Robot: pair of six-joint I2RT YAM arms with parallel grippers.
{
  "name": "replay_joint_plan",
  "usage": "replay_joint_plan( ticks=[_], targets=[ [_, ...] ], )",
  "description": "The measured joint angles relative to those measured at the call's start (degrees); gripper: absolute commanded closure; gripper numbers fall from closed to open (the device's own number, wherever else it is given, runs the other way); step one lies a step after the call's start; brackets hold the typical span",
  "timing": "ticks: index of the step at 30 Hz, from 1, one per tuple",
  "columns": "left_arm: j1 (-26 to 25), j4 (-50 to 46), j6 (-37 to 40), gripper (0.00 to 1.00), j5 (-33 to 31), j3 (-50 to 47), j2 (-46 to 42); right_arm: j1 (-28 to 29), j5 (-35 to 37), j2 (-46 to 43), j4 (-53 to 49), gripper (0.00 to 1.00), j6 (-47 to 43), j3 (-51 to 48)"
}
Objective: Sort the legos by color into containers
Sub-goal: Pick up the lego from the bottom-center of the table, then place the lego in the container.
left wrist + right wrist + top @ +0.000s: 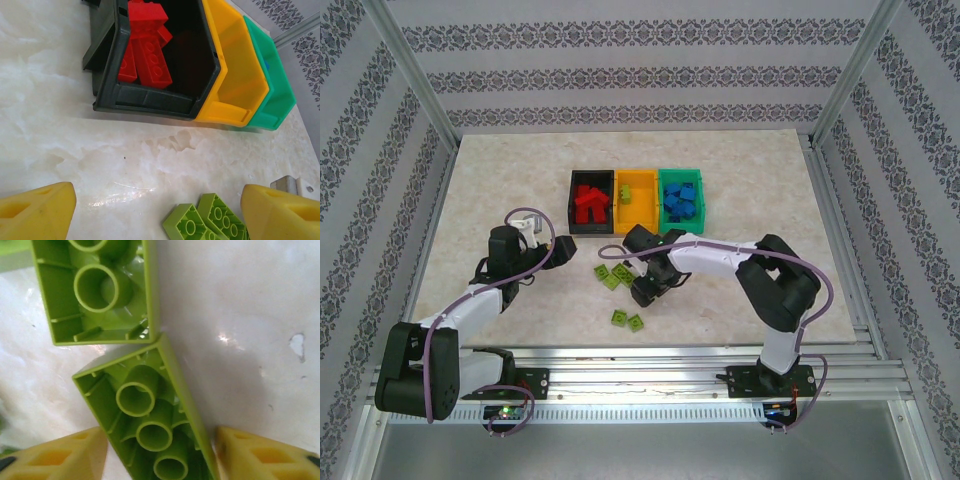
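Note:
Three bins stand side by side: the black bin [572, 205] [107, 95] holds red legos [589, 202] [147, 55], the orange-yellow bin [638, 205] [235, 75] holds one lime lego [625, 190], and the green bin [665, 205] [275, 95] holds blue legos [681, 198]. Several lime legos [616, 273] lie loose in front of them. My right gripper [643, 293] [160, 440] is down at the table, open, its yellow fingers [70, 455] on either side of an upside-down lime lego [150, 420]. My left gripper [552, 250] [159, 205] is open and holds nothing, with lime legos [210, 222] by its right finger.
Two more lime legos [627, 320] lie nearer the table's front edge. A second upside-down lime lego [100, 290] touches the corner of the one between my right fingers. Patterned walls and a metal frame close in the marble table [760, 190].

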Motion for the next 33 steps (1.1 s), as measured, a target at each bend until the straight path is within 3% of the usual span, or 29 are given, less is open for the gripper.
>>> replay_joint_plan(
  ticks=[3,15,25,33],
  targets=[
    [0.0,0.0,0.0,0.14,0.0,0.0,0.0,0.0,0.0,0.0,0.1,0.64,0.2,0.0],
    [0.0,0.0,0.0,0.11,0.0,0.0,0.0,-0.8,-0.6,-5.2,2.8,0.66,0.7,0.4],
    [0.0,0.0,0.0,0.11,0.0,0.0,0.7,-10.5,-6.3,-3.3,9.0,0.70,7.0,11.8],
    [0.0,0.0,0.0,0.11,0.0,0.0,0.7,-15.5,-6.6,6.2,6.9,0.57,9.7,26.1]
  ],
)
